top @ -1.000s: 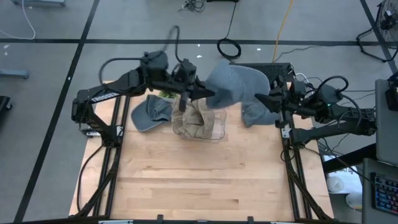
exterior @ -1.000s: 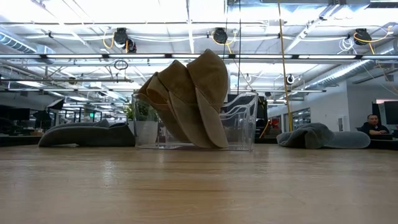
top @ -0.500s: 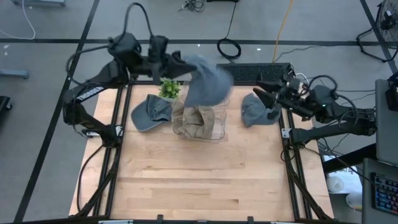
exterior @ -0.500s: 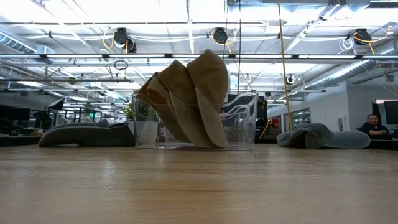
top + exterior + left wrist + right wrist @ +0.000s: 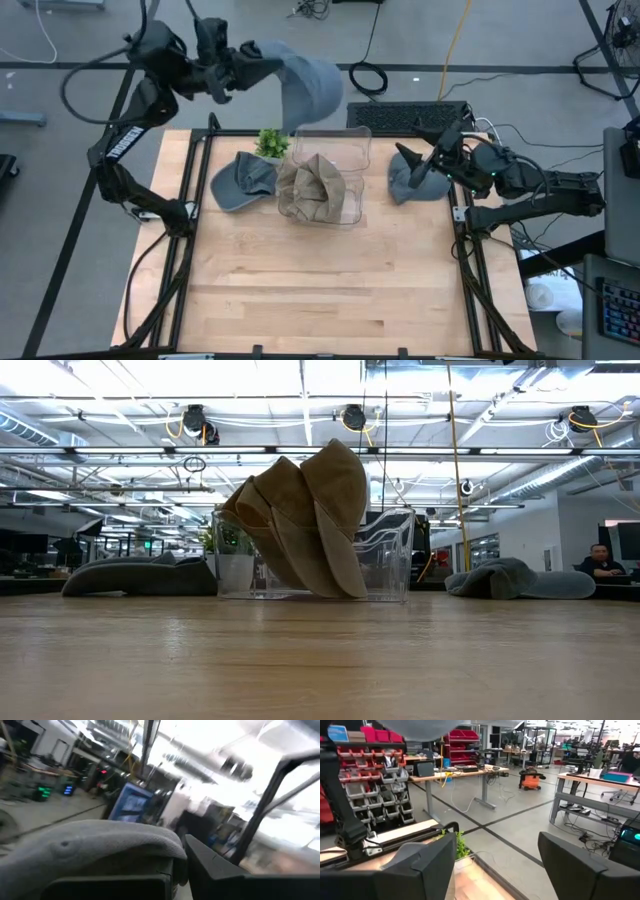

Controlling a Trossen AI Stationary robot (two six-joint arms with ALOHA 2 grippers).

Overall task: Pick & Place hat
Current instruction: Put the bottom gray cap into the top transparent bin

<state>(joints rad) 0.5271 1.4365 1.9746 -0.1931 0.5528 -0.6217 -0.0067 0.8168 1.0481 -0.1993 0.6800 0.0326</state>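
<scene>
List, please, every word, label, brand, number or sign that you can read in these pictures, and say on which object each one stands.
No text can be read in any view.
Left arm: pale lettering along its link in the high view, too small to read.
Screen in the left wrist view: blurred, nothing readable.
Red bins in the right wrist view: no legible labels.
Grey hats and tan hats: no visible logo or print.

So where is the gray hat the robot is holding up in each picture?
High view: the gray hat hangs from the left end effector, beyond the table's far edge, above the clear bin.
Low view: not in it.
Left wrist view: it fills the lower left, against the arm's own fingers.
Right wrist view: only a gray edge at the top, probably this hat.
Shared landmark: the small green plant, also in the right wrist view.
</scene>
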